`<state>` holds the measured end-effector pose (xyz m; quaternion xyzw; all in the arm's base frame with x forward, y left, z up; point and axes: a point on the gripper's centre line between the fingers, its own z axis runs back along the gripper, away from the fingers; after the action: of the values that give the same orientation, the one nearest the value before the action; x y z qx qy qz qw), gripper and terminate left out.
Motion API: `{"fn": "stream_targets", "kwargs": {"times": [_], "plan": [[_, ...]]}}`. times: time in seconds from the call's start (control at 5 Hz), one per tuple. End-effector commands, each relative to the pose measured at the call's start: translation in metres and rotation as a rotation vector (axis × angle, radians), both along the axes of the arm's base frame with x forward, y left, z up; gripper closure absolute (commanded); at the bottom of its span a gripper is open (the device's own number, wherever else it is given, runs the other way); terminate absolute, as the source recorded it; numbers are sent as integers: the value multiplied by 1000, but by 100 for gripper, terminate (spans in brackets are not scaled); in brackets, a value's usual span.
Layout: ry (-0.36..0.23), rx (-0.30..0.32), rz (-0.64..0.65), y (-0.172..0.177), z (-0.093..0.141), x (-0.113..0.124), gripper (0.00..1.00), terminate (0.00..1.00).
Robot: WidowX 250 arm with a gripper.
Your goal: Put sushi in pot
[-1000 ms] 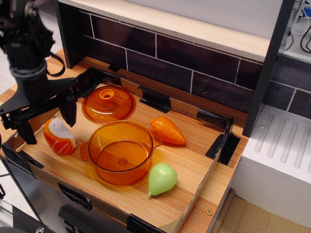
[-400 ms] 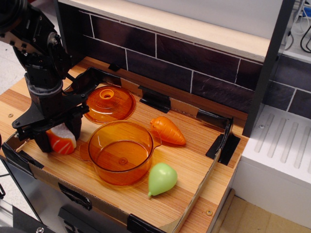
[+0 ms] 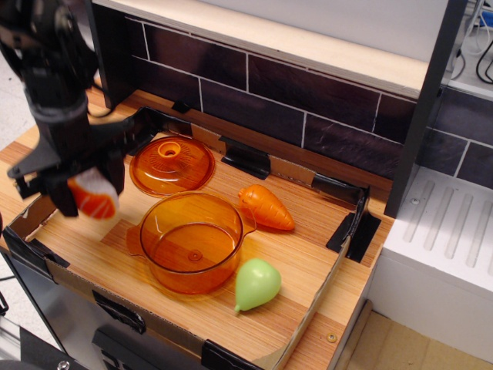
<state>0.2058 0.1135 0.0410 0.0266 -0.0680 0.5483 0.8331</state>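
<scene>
The sushi point(image 3: 94, 197), orange striped over white rice, is held between the black fingers of my gripper point(image 3: 88, 191) and hangs lifted above the left end of the wooden board. The translucent orange pot point(image 3: 191, 240) stands empty at the middle front of the board, to the right of the gripper and lower. My gripper is shut on the sushi, with one finger on each side of it.
A flat orange lid with a knob point(image 3: 171, 163) lies behind the pot. An orange carrot point(image 3: 266, 206) lies to the pot's right, and a green pear point(image 3: 256, 284) at its front right. Black brackets edge the board point(image 3: 308, 254). A dark tiled wall stands behind.
My gripper came down around the sushi on the board, closed on it, and has now lifted it up off the board.
</scene>
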Motion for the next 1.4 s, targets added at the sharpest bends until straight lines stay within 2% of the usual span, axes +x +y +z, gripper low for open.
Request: {"fn": "stream_targets", "kwargs": {"times": [0.0, 0.2, 0.6, 1.0, 1.2], "plan": [[-66, 20, -10, -35, 51, 9, 100, 0], [34, -40, -72, -63, 44, 6, 100, 0], [97, -68, -106, -87, 23, 13, 100, 0], [94, -54, -141, -95, -2, 15, 100, 0], [78, -54, -149, -97, -5, 15, 100, 0]]}}
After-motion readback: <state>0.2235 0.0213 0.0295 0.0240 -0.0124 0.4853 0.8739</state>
